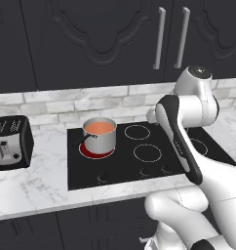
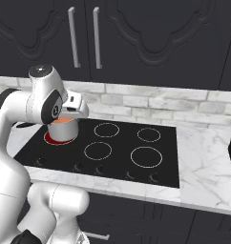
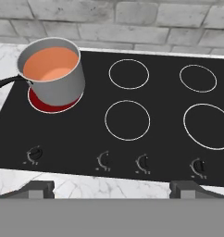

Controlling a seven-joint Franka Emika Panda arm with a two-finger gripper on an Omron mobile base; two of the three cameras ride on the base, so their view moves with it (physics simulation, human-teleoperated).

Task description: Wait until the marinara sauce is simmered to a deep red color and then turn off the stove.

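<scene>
- The gripper [image 3: 111, 187] hangs above the front edge of the stove [image 3: 86, 134], jaws spread wide and holding nothing; its two dark tips show at 7 and 5 o'clock in the hand view.
- Just beyond the tips lies the knob row: one knob [image 3: 34, 154] at 8 o'clock, two near the middle [image 3: 103, 159] [image 3: 142, 163], one more [image 3: 197, 165] at 4 o'clock.
- The left-hand knob sits in line with the glowing red burner [image 3: 51, 105], so I judge it the one to turn, though its markings are too small to read.
- The knobs look small, stiff and low, set flat in the glass. They likely need a pinch across the raised ridge, jaws straddling it from above, then a twist of the wrist. Smooth plastic may slip if the pads land off-centre.
- The stove itself is hard, slick black glass; nothing gives, so pressing down would gain nothing.
- At 10 o'clock stands the saucepan [image 3: 58, 81] on the lit burner, handle [image 3: 5, 83] pointing to 9 o'clock.
- The sauce [image 3: 50, 64] fills it as a smooth pale orange disc, not yet deep red by my reading, so waiting seems the step in hand.
- The pan needs no touching; bumping it could slop hot liquid.
- In the left base view a toaster [image 1: 10, 142] stands on the counter [image 1: 32, 188] at 9 o'clock, well apart from the stove.
</scene>
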